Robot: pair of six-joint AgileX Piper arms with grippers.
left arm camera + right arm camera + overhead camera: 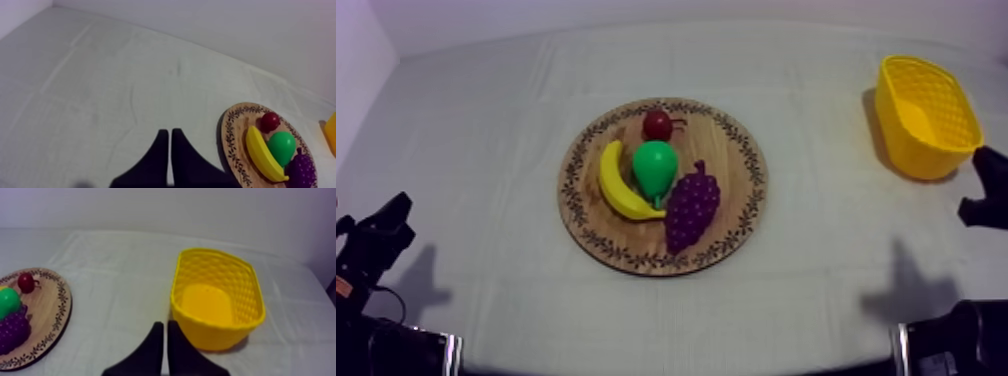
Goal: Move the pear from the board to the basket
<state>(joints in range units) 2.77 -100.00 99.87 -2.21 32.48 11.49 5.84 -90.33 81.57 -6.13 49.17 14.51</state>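
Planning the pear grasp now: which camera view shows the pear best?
The top view: the pear lies nearly whole on the wooden board, between the banana and the grapes. The left wrist view has the banana overlapping its near side; the right wrist view catches a cropped green part beside the grapes.

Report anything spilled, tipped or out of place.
Nothing stands out. The green toy pear, yellow banana, purple bunch of grapes and small red fruit lie on the round wooden board; the yellow basket stands upright, empty.

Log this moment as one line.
pear on wooden board | yellow basket empty | left gripper shut | right gripper shut
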